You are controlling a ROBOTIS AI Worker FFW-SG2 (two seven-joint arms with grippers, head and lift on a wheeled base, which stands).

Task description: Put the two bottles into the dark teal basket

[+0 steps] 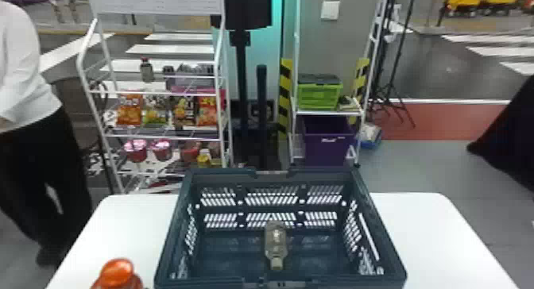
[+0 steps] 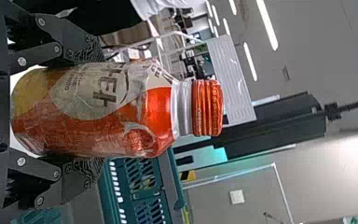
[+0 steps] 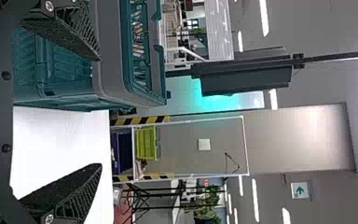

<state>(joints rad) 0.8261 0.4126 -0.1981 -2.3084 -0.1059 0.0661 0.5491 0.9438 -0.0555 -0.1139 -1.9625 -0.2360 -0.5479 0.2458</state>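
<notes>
Bright ceiling strips point(image 2: 267, 24) shine overhead, and the white tabletop point(image 1: 429, 232) glares.

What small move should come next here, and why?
Probably carry the orange bottle to the basket with the left gripper. The bottle is already held up in that gripper and is outside the basket, on its left side, while the clear bottle already lies inside. So the orange one seems all that remains.

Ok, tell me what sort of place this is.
Likely an indoor demo or exhibition hall with a mock shop corner: snack bags on a white rack, broad white floor stripes behind it, and strip lights overhead.
</notes>
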